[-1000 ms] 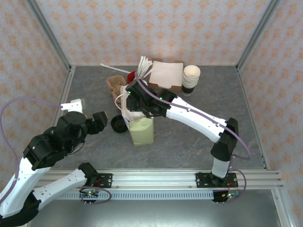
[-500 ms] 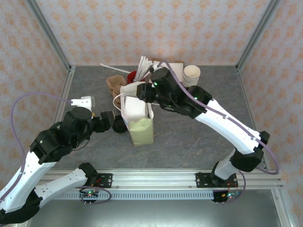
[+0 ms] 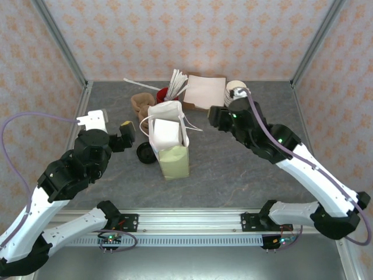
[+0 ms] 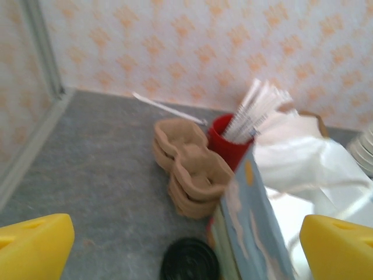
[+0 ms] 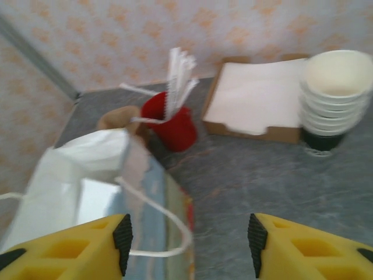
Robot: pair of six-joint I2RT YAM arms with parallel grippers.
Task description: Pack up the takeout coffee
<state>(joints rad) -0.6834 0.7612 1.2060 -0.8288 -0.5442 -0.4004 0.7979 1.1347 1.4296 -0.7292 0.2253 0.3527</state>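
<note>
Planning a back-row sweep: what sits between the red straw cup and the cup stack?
A flat cardboard box of white paper, clearest in the right wrist view.

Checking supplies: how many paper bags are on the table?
1: the paper bag stands upright mid-table, in front of the red cup; a flat one could hide behind.

**Even overhead light, blurred wrist views**

The scene is lit brightly and evenly from above, and only faint, short shadows are cast on the grey worktop [image 3: 233, 169]. The overhead view is rendered sharply. Both wrist views are smeared by blur. A pale glare is seen inside the white bag [image 5: 70, 169], and the yellow fingers [image 4: 35, 245] of the left claw [image 4: 186, 248] are left out of focus.
</note>
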